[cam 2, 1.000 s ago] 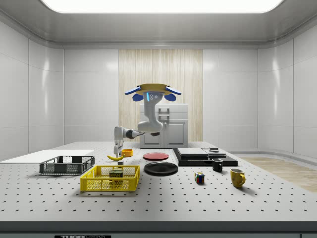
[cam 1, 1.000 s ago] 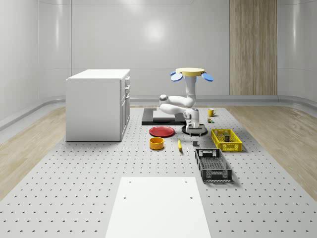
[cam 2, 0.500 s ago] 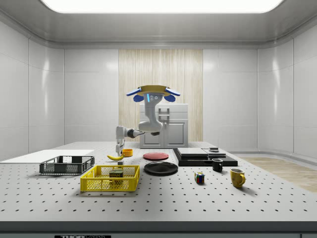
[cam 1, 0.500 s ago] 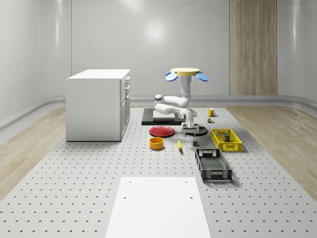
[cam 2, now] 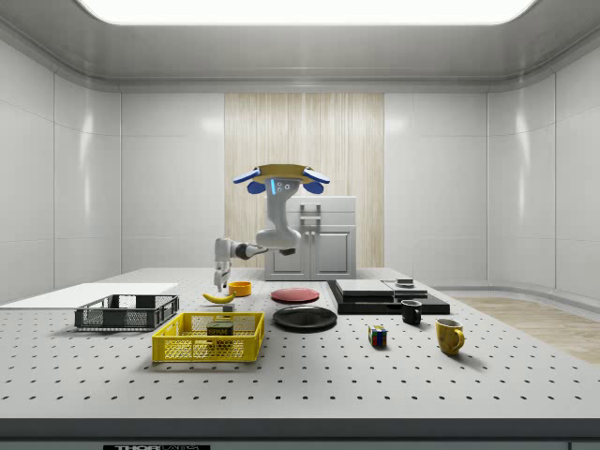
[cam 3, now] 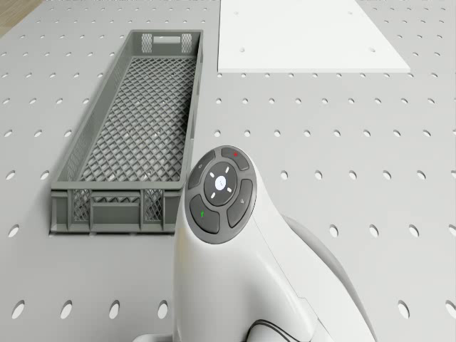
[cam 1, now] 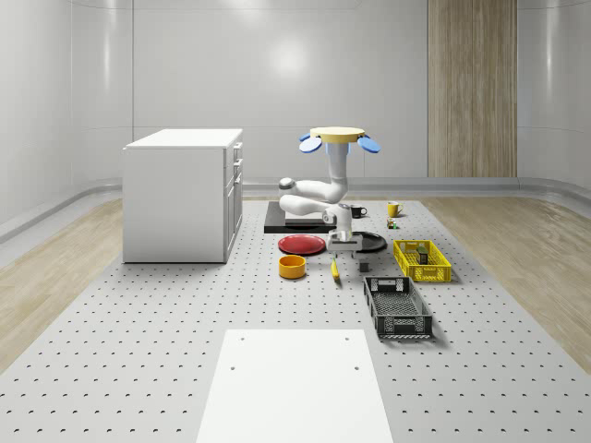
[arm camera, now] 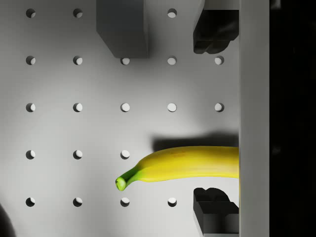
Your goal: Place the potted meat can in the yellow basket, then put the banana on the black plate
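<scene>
With the small potted meat can (cam 2: 220, 329) already inside the yellow mesh basket (cam 2: 208, 337), the hovering drone (cam 1: 338, 138) holds its spread, empty gripper (cam 1: 343, 249) above the curved yellow banana (arm camera: 185, 163) lying beside that basket, so the banana step is in hand and likely calls for descending and closing.
</scene>
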